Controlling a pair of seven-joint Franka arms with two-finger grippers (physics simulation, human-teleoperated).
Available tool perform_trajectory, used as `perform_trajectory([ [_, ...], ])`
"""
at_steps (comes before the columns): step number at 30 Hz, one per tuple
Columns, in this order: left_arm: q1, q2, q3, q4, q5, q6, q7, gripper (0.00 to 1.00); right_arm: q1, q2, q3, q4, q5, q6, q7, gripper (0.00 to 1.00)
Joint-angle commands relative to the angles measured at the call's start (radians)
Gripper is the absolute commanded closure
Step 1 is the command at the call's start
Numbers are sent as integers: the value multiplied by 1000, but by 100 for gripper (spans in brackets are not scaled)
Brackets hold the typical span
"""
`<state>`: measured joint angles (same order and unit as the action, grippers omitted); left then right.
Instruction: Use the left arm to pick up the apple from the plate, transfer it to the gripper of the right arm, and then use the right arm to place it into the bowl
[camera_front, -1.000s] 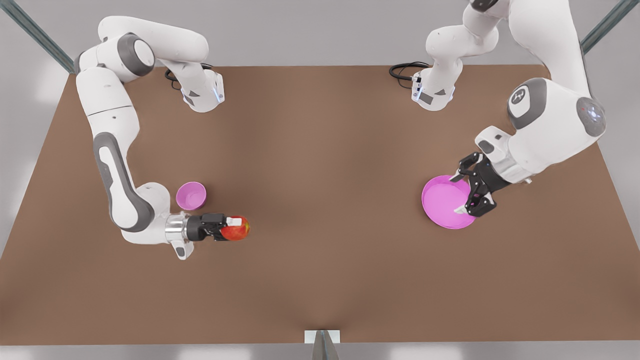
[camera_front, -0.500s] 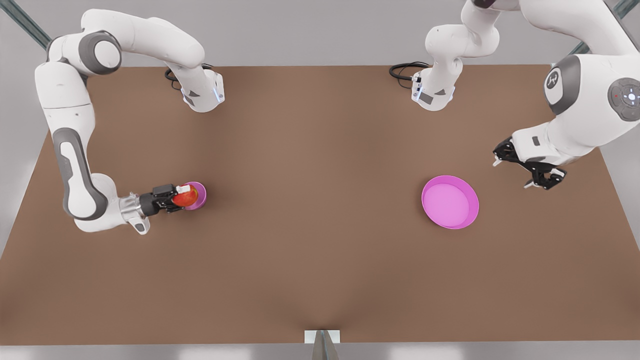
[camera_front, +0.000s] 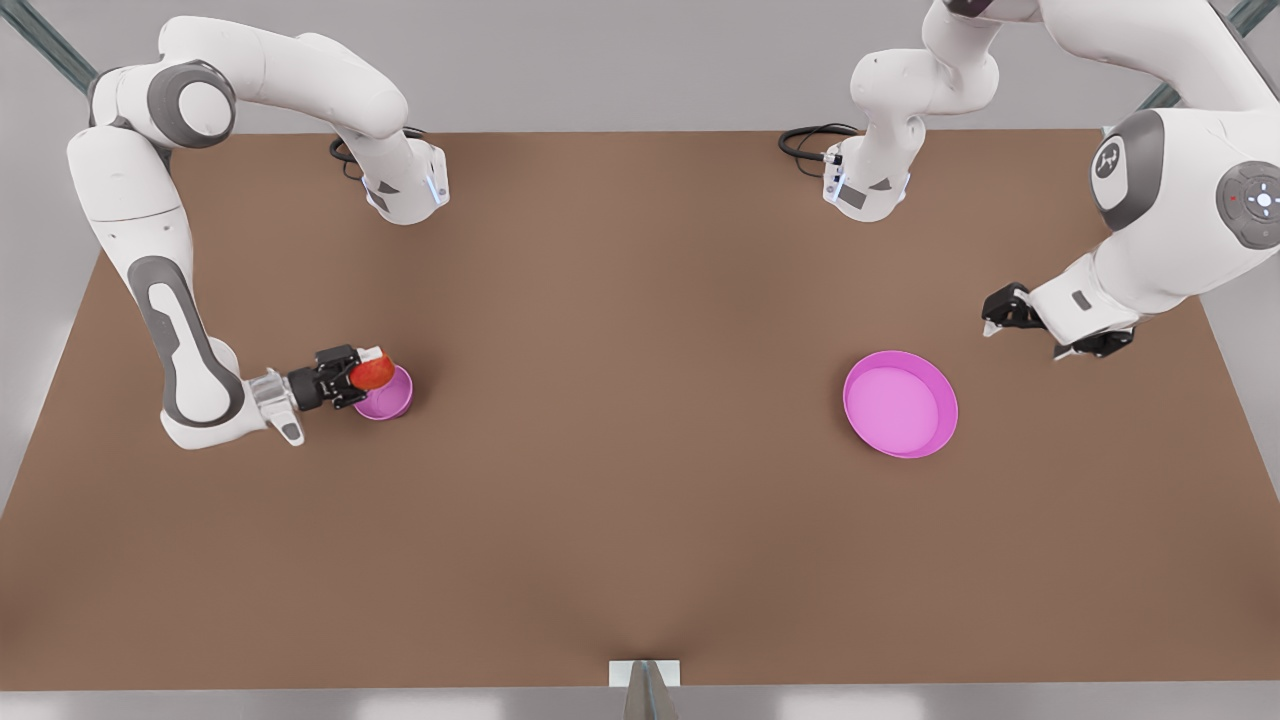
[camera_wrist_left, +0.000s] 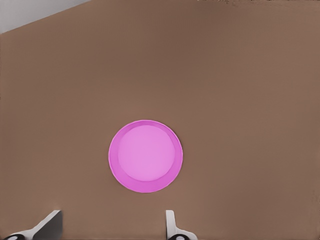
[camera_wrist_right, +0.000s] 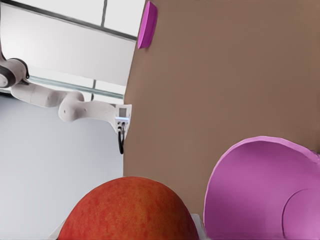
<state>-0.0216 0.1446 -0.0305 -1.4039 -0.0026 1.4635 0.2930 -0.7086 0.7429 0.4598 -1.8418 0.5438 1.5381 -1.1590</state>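
A brown table (camera_front: 640, 450) seen from above, with a white robot arm on each side. On the front view's left, the right gripper (camera_front: 362, 375) has its fingers closed on a small red apple (camera_front: 373, 372) with orange patches, holding it over the far rim of a small deep pink bowl (camera_front: 388, 398). The bowl's hollow has nothing in it. The right wrist view shows this close up: the apple (camera_wrist_right: 131, 210) sits large in the foreground beside the bowl (camera_wrist_right: 262, 192), which appears tilted from this angle, and the plate (camera_wrist_right: 147, 24) shows as a thin pink sliver edge-on at the far side of the table.

On the front view's right, the left gripper (camera_front: 1050, 335) hangs above the table near the wide, shallow pink plate (camera_front: 900, 404), well apart from the bowl. The left wrist view looks straight down on the plate (camera_wrist_left: 145, 156), round and bare, with the gripper's two pale fingertips (camera_wrist_left: 171, 221) spread wide, holding nothing.
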Motion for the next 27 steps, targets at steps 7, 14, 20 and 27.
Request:
perform_trajectory([
  [7, 0, 0, 0, 0, -2, -5, -273, 0, -9, 6, 0, 6, -21, 131, -269, 25],
  [14, 2, 0, 0, 0, 0, -6, -272, 0, -45, -30, 43, -13, -21, 115, -252, 25],
  [20, 2, 0, 0, 0, 0, -6, -272, 0, -43, -27, 43, -7, -19, 137, -252, 10],
  [27, 0, 0, 0, 0, 0, -5, -272, 0, -35, -59, 66, 121, -62, 97, -185, 0],
])
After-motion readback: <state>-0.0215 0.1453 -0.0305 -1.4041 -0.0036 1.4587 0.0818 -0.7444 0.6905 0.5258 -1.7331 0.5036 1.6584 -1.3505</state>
